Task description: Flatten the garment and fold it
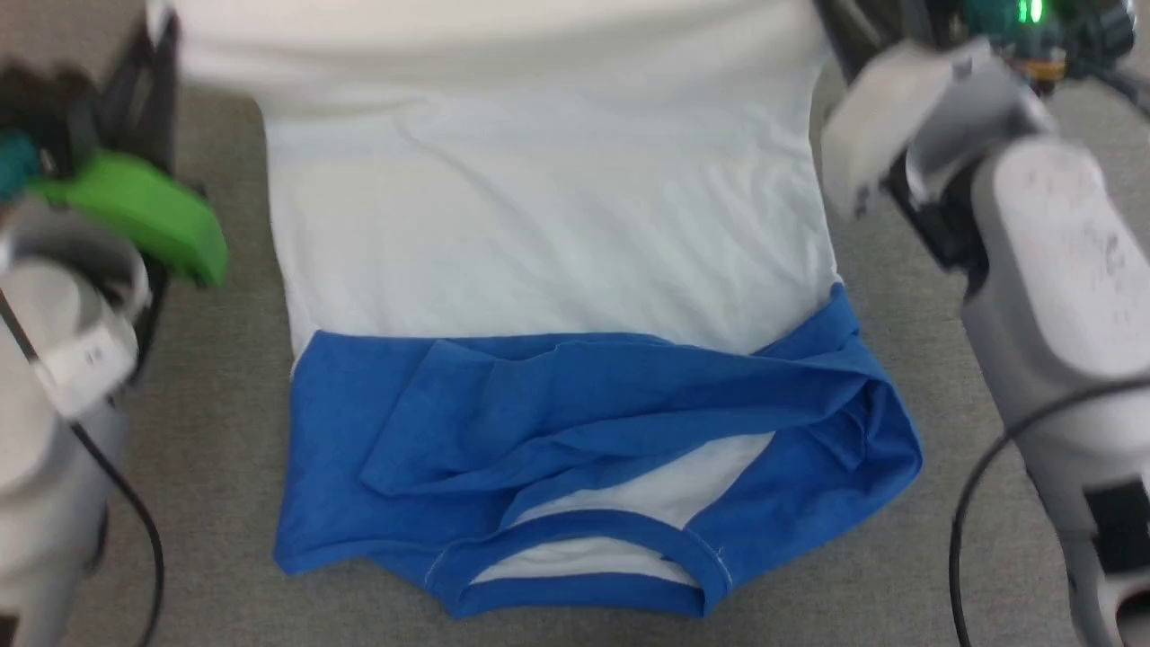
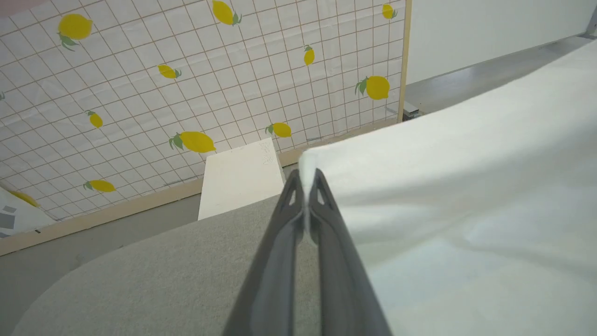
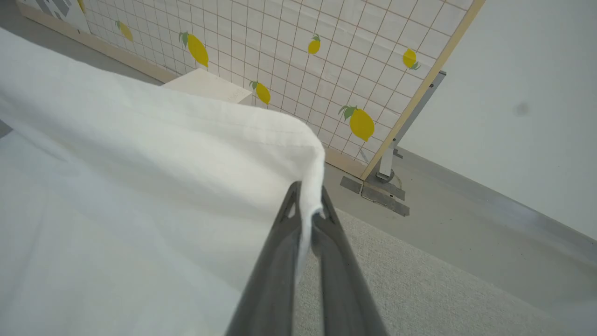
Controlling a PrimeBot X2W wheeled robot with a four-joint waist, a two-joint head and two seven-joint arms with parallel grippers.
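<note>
Because the garment (image 1: 548, 225), spread on the grey table (image 2: 140, 270) between the grippers, hangs from only a thin pinch of white hem at each corner, uneven pulling could slip a corner free and skew the fold over the rumpled blue sleeves (image 1: 584, 404). The left gripper (image 2: 308, 186) is clamped on one corner, cloth spreading to its right; the right gripper (image 3: 308, 205) grips the other, both raised well above the table.
</note>
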